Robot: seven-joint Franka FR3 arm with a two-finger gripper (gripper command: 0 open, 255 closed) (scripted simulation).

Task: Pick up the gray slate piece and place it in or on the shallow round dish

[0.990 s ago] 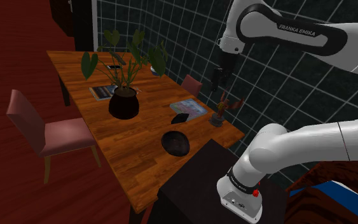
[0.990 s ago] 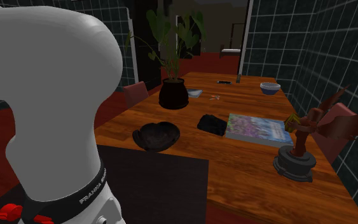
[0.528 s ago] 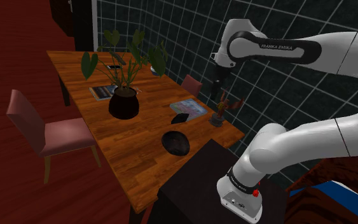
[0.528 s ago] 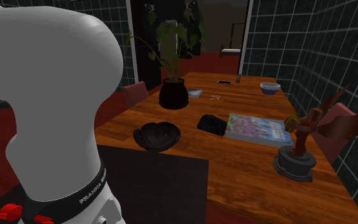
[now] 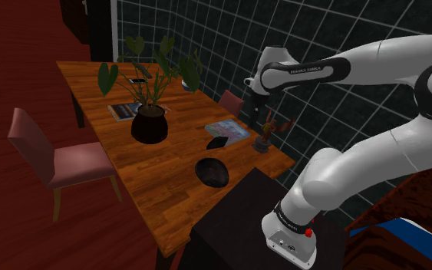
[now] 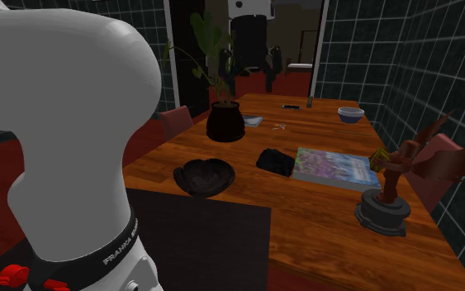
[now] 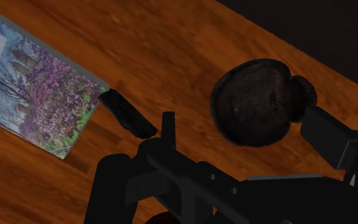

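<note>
The surface point(image 6: 321, 217) is a long wooden top, warm orange-brown planks. At the near end in the second exterior view sits the dark shallow round dish point(image 6: 203, 176). Just past it is the dark slate piece point(image 6: 276, 162), right at the corner of a magazine point(image 6: 336, 168) with purple blossoms on the cover. A reddish figurine point(image 6: 385, 207) on a round base stands near that view's right edge. Further along there's a black plant pot point(image 6: 225, 122) with big leaves, a book point(image 6: 253, 121) beside it, and a pale bowl point(image 6: 351, 113) way down the far end.

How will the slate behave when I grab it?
The slate looks rigid and angular: probably won't flex or roll. It lies low on the table, so unlikely to tip. Its end sits by the magazine; a push may nudge that.
</note>
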